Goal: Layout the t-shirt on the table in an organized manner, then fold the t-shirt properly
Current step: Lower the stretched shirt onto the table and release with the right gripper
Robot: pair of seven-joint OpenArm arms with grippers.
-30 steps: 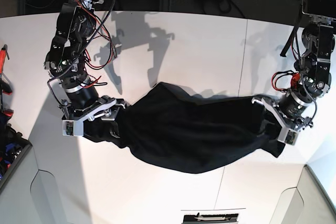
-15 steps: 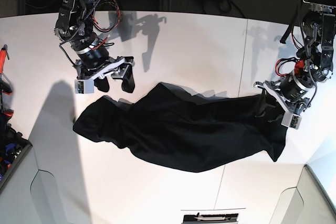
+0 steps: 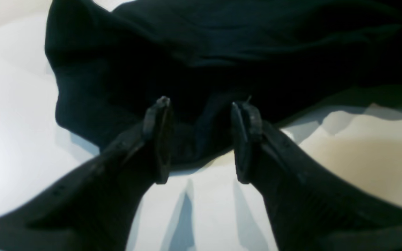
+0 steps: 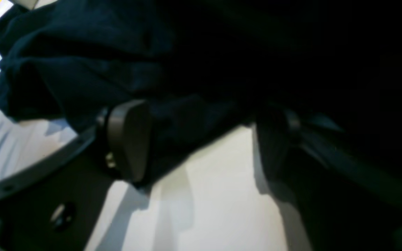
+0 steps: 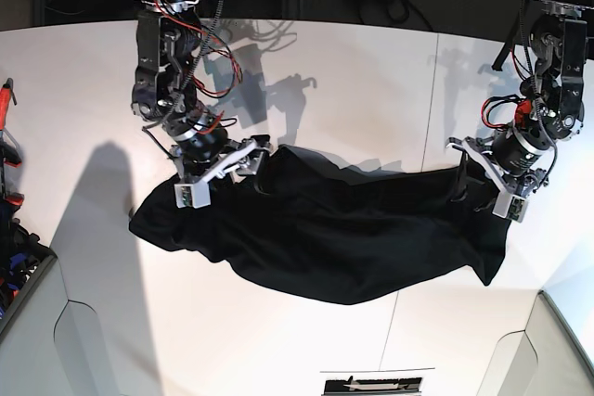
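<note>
A black t-shirt (image 5: 325, 229) lies bunched in a long band across the middle of the white surface (image 5: 353, 81), running from centre left to the right edge of the base view. The left gripper (image 3: 201, 139), at the shirt's right end, has jaws parted above the cloth with nothing between them. The right gripper (image 4: 201, 139), at the upper left of the shirt, has jaws spread wide over its edge, gripping nothing.

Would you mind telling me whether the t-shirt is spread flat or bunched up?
Bunched up: the t-shirt lies as a rumpled, elongated heap across the table, with no sleeves or collar laid out.
</note>
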